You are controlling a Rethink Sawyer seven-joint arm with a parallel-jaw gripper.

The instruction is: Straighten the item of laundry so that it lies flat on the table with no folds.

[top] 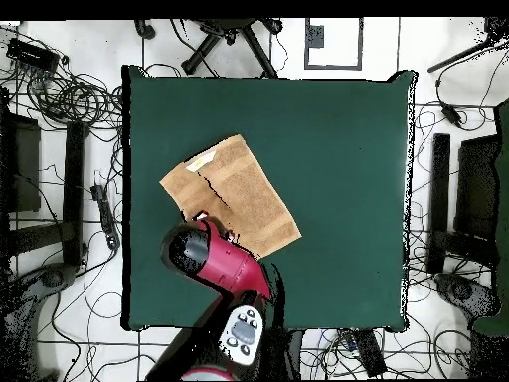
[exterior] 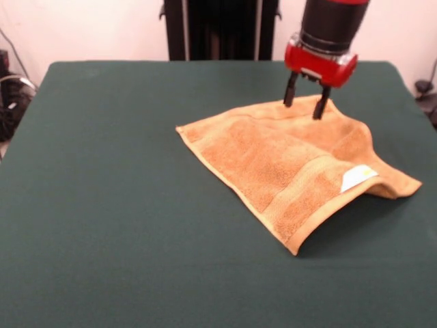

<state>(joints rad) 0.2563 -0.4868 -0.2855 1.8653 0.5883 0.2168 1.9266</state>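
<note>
The orange-tan towel [exterior: 287,160] lies on the dark green table [exterior: 109,191], right of centre in the front view. It is folded over, with a raised front-right edge and a white-and-yellow tag [exterior: 358,177] on top near that edge. My gripper [exterior: 305,104] hangs over the towel's far edge, fingers apart, tips at or just above the cloth, holding nothing. In the overhead view the towel [top: 239,194] lies left of centre, and the red arm covers its lower-left corner and hides all but the fingertips of the gripper.
The robot's black pedestal [exterior: 218,27] stands behind the table's far edge. Cables [top: 70,99] and chair bases lie on the floor around the table [top: 338,149]. The arm's red body [top: 224,261] reaches over the table's near-left part in the overhead view.
</note>
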